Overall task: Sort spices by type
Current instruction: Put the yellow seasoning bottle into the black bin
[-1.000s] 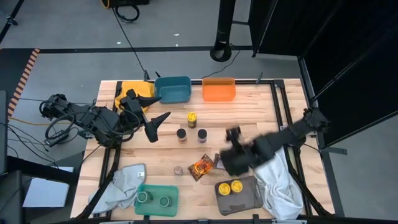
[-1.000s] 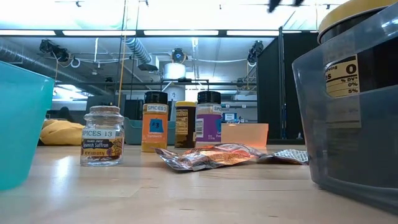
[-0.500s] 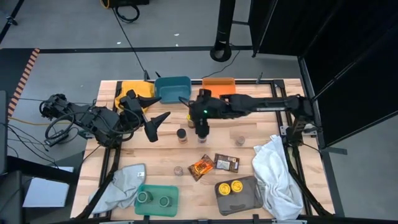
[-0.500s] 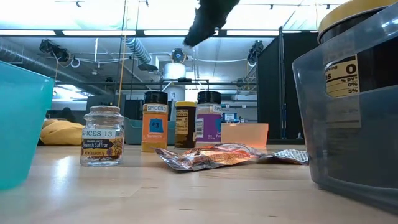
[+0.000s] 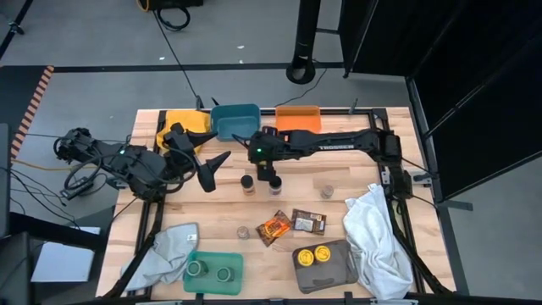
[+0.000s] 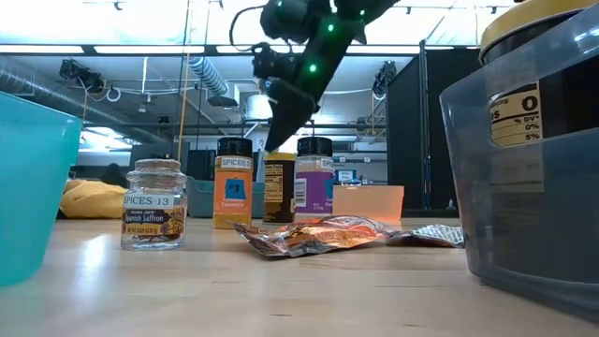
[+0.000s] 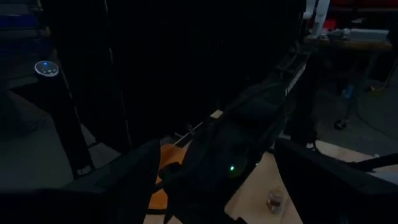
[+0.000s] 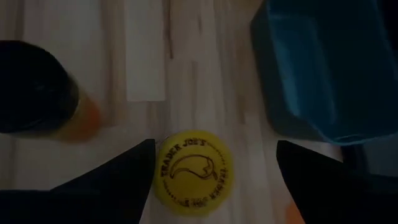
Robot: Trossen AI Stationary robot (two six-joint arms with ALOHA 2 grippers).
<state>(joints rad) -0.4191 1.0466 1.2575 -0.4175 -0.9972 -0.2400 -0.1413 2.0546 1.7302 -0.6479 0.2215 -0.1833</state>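
A jar with a yellow lid (image 8: pixel 193 171) stands on the table near the blue bin; in the high view my right gripper (image 5: pixel 262 158) hangs over it. In the right wrist view my right gripper (image 8: pixel 215 145) is open, one finger on each side of the lid, touching nothing. Two dark-lidded jars (image 5: pixel 247 182) (image 5: pixel 275 183) stand just nearer. A clear jar (image 5: pixel 327 191) and a small jar (image 5: pixel 243 231) stand apart. The orange packet (image 5: pixel 275 227) and brown packet (image 5: pixel 308 221) lie flat. My left gripper (image 5: pixel 216 149) waits open at the left.
Blue bin (image 5: pixel 235 121) and orange bin (image 5: pixel 298 121) sit at the far edge beside a yellow cloth (image 5: pixel 176 125). A grey tray (image 5: pixel 343 264) holds two yellow-lidded jars; a green tray (image 5: pixel 235 264) holds two green-lidded jars. White cloth (image 5: pixel 377 241) and grey cloth (image 5: pixel 165 247) lie near.
My right arm has swung from the near right part of the table, over the packets, toward the far left and come down above the yellow-lidded jar. The brown packet and the clear jar, covered by the arm before, now show.
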